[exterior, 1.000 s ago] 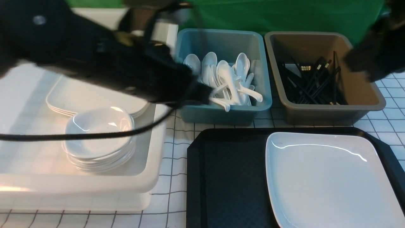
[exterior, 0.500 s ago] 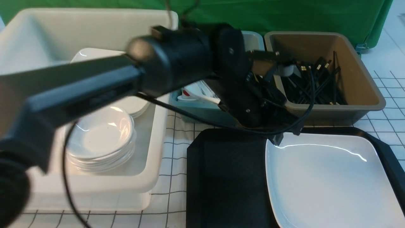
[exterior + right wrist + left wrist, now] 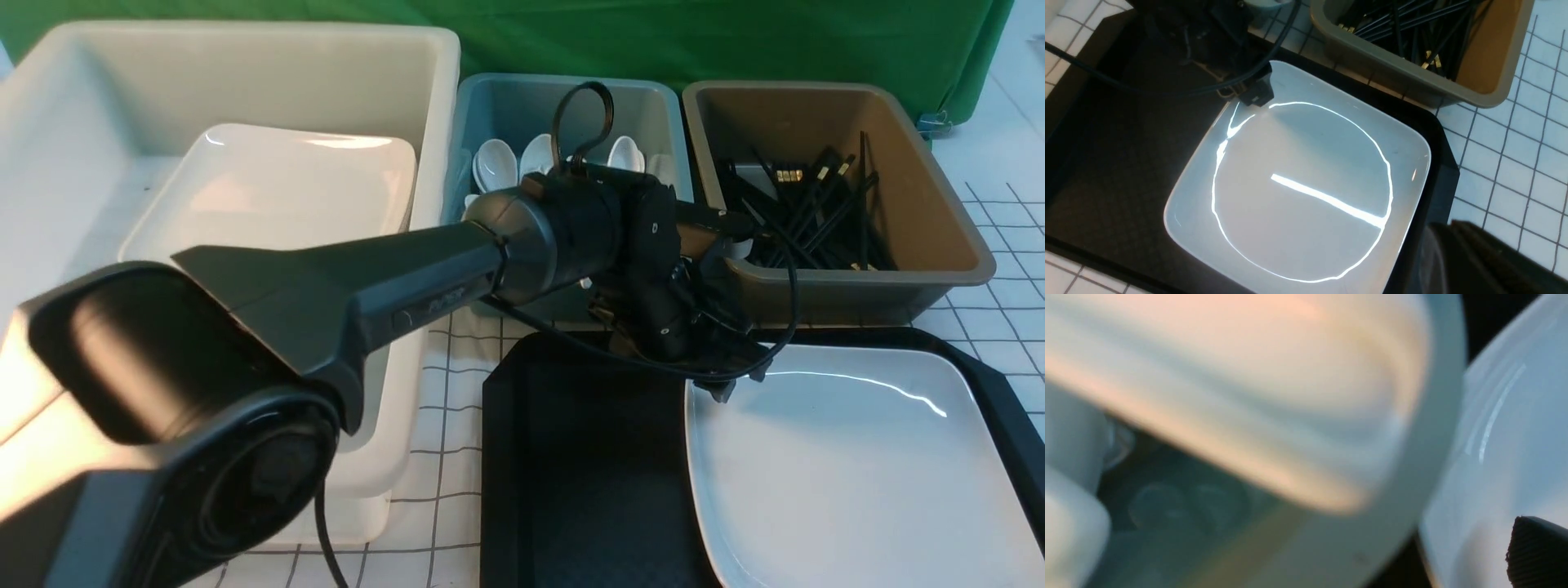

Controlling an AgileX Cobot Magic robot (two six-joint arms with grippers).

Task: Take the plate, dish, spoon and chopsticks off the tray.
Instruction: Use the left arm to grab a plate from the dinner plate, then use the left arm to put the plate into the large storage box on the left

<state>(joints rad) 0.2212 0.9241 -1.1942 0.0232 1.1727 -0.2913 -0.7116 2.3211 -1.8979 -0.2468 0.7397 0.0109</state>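
On the checked tabletop (image 3: 1012, 327) sits the black tray (image 3: 571, 457), the white plate (image 3: 841, 474) lying on its right half. Behind it stand a teal tub (image 3: 506, 102) and a brown tub (image 3: 931, 204). The left gripper (image 3: 741, 382) hangs at the plate's far-left corner, jaws spread, grasping nothing. The right gripper (image 3: 1453, 245), jaws clenched, hovers over the tray's right rim.

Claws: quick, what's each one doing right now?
Left claw: open, empty, at the plate's far corner.
Right claw: closed, nothing seen in it.
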